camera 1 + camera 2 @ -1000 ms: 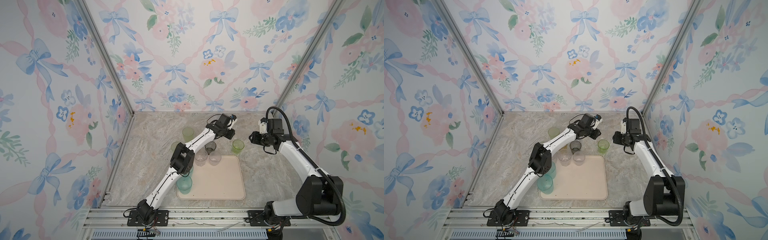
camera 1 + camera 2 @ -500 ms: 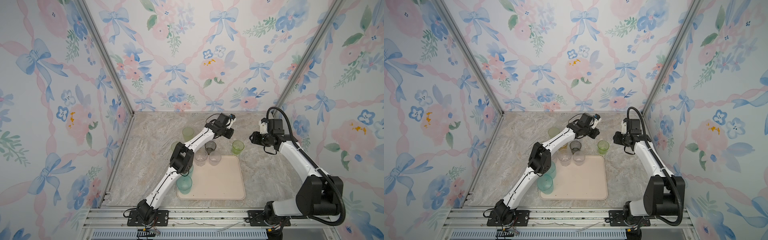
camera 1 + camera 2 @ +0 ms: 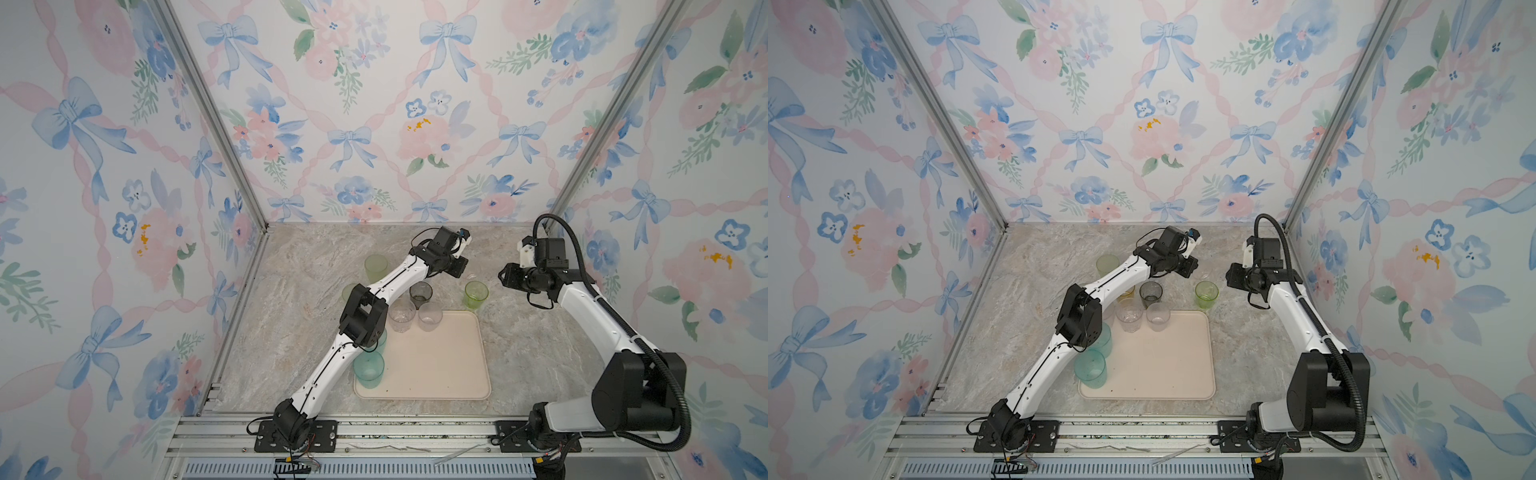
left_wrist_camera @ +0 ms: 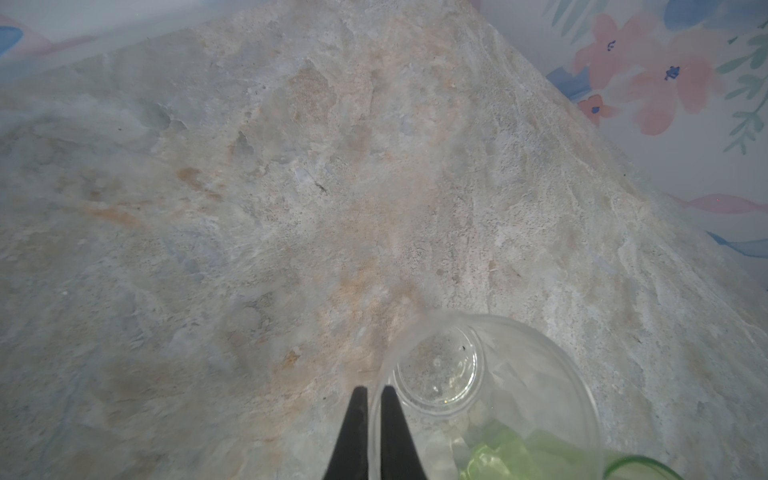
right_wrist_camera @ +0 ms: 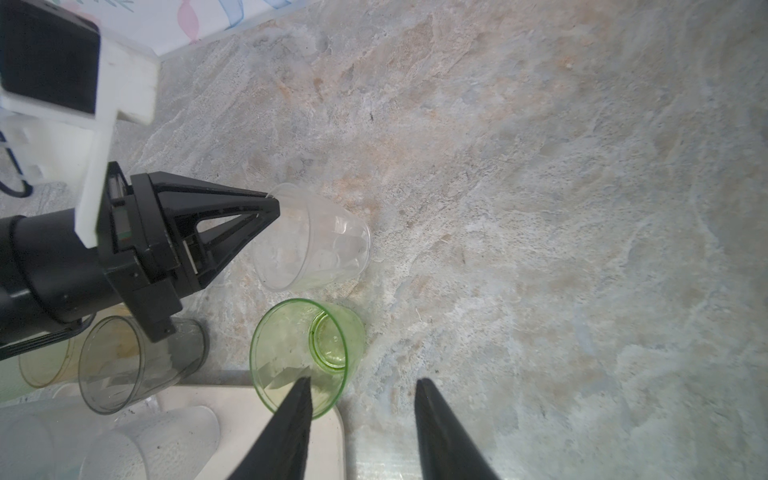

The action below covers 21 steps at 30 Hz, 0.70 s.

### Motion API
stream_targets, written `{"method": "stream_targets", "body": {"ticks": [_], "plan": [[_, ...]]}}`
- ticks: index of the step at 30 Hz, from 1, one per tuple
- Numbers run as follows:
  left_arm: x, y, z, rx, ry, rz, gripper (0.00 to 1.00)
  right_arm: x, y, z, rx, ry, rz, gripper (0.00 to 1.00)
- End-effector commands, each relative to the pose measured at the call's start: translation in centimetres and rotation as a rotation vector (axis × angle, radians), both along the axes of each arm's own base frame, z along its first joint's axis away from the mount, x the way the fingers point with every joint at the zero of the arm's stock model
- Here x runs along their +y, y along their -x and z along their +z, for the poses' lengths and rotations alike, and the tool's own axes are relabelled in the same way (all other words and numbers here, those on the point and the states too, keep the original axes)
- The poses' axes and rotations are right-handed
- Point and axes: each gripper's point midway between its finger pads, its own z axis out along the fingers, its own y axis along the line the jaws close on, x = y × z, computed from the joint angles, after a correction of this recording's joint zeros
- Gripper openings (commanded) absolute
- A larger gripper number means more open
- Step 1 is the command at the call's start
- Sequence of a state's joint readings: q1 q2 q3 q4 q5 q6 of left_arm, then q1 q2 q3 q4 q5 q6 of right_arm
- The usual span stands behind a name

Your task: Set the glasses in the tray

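My left gripper [image 3: 466, 269] is shut on the rim of a clear glass [image 5: 316, 241] at the back of the table; one finger is inside the wall, the other outside [image 4: 374, 392]. The clear glass [image 4: 490, 374] leans, and whether its base rests on the table I cannot tell. A green glass [image 3: 476, 294] stands just off the far right corner of the cream tray [image 3: 436, 365]. My right gripper [image 5: 362, 380] hangs open above the green glass [image 5: 305, 357] and holds nothing. Two clear glasses [image 3: 402, 318] [image 3: 430, 316] stand on the tray's far edge.
A smoky grey glass [image 3: 420, 293] stands just behind the tray, an amber one [image 3: 1127, 293] beside it under my left arm. Two pale green glasses [image 3: 376, 266] [image 3: 349, 291] stand left of the arm. Teal glasses [image 3: 368, 368] [image 3: 380, 336] stand at the tray's left side.
My left gripper's jaws have closed onto the clear glass's rim. Both arms have stayed almost where they were.
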State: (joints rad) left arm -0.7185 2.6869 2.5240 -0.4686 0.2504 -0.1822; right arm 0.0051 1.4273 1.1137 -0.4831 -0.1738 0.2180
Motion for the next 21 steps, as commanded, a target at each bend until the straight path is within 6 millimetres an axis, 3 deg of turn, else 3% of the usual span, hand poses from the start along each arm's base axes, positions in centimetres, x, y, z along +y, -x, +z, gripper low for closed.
{"method": "stream_targets", "body": {"ticks": [1,21], "plan": [[1.0,-0.4,1.0,-0.028,-0.026,0.01,0.05,-0.1,0.0,-0.9,0.022,-0.018,-0.007,0.44],[2.5,-1.3,7.3,-0.156,-0.026,0.057,0.0,0.1,0.1,-0.7,0.015,-0.027,0.001,0.44]]}}
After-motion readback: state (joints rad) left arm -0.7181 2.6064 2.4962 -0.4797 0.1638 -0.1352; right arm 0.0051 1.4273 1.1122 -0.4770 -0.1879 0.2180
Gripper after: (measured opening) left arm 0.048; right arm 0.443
